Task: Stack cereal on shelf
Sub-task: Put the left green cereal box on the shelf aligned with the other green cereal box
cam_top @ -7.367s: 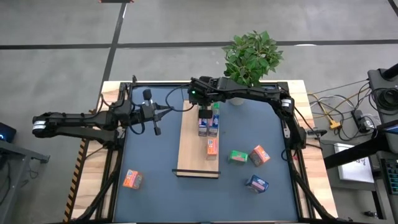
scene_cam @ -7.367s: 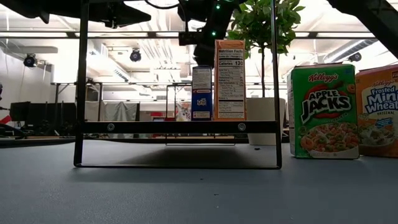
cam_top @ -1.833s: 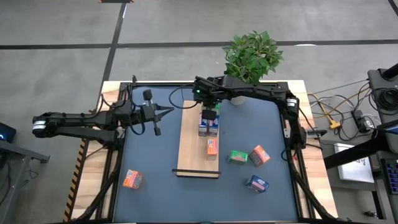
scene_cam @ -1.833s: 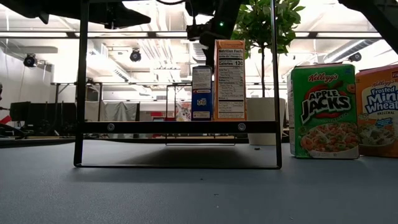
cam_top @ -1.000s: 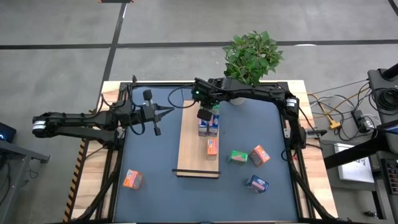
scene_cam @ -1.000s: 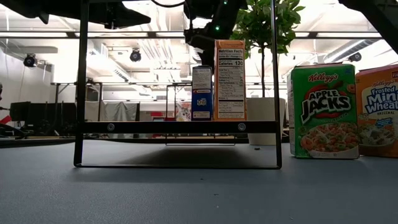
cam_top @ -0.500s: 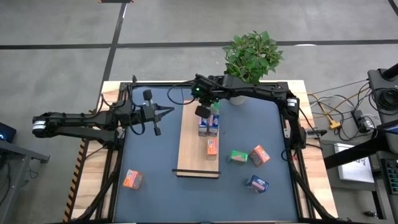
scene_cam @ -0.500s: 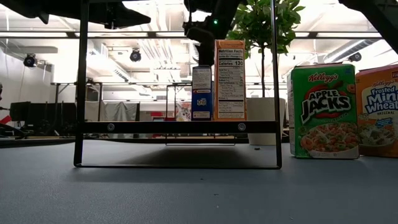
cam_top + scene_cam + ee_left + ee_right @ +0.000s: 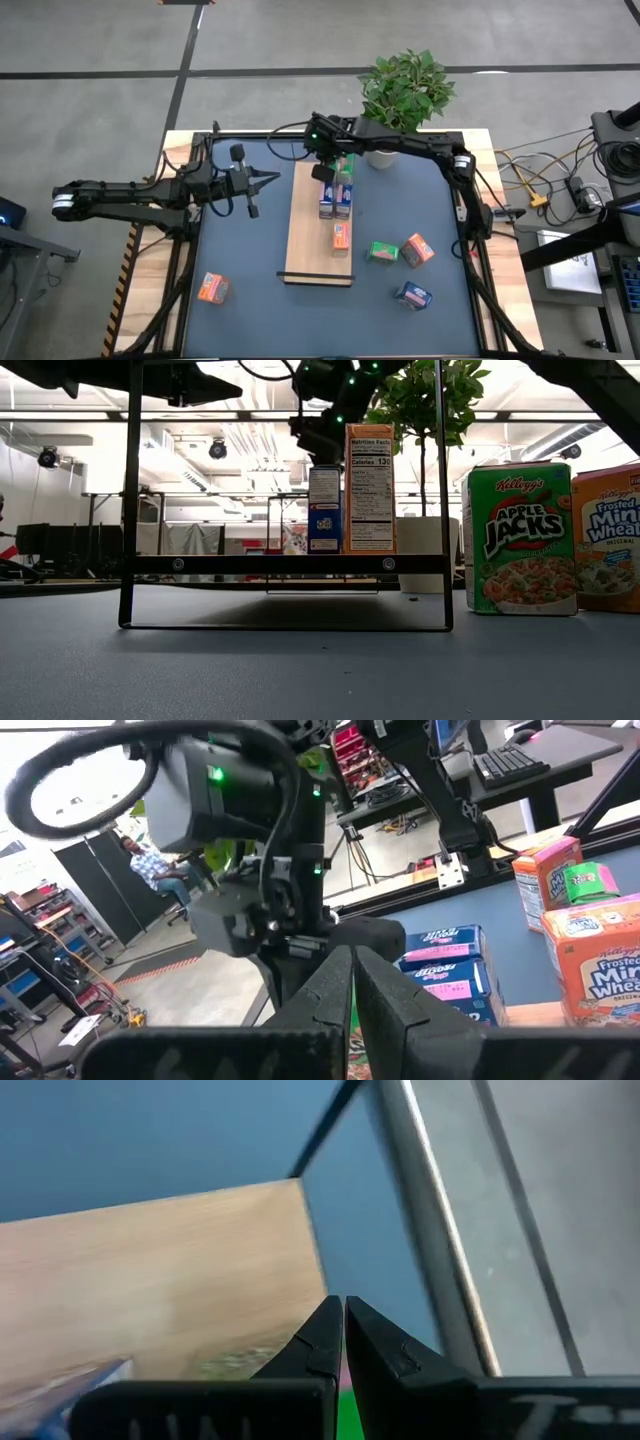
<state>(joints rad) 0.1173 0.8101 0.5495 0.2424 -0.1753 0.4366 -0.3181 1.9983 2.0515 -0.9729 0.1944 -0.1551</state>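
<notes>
While my right claw (image 9: 322, 172) hangs pinched shut and empty over the shelf's (image 9: 310, 250) far end beside stacked cereal (image 9: 336, 203), left claw (image 9: 274, 177) waits closed, left of shelf.

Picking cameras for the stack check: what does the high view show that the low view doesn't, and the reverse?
High only: the orange box near the mat's front left corner and the blue box at front right.
Low only: the printed faces, Apple Jacks and Frosted Mini Wheats, and the room behind.
Both: the left gripper, shut, idle left of the shelf; the right gripper, shut, over the shelf's far end above the standing boxes, and the plant.
</notes>
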